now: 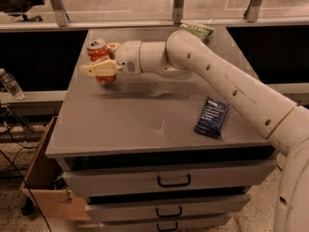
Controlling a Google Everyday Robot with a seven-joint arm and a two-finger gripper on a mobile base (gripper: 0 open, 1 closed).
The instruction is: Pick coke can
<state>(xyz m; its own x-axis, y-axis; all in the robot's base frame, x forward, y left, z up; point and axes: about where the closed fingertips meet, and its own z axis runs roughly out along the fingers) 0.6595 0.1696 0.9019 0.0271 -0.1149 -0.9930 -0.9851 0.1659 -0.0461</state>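
The coke can point(100, 55), red-orange with a silver top, stands near the far left corner of the grey cabinet top point(145, 120) and leans slightly. My gripper point(105, 57) reaches in from the right on the white arm point(217, 76). Its near finger point(99, 68) crosses the front of the can and its far finger point(114, 46) lies behind it. The fingers are closing on the can's sides. The can's base looks to be at the surface.
A dark blue snack bar wrapper point(211, 117) lies at the right front of the top. A green chip bag point(195, 31) lies at the far edge behind the arm. Drawers run below the top. A cardboard box point(41, 178) and a water bottle point(10, 84) are at the left.
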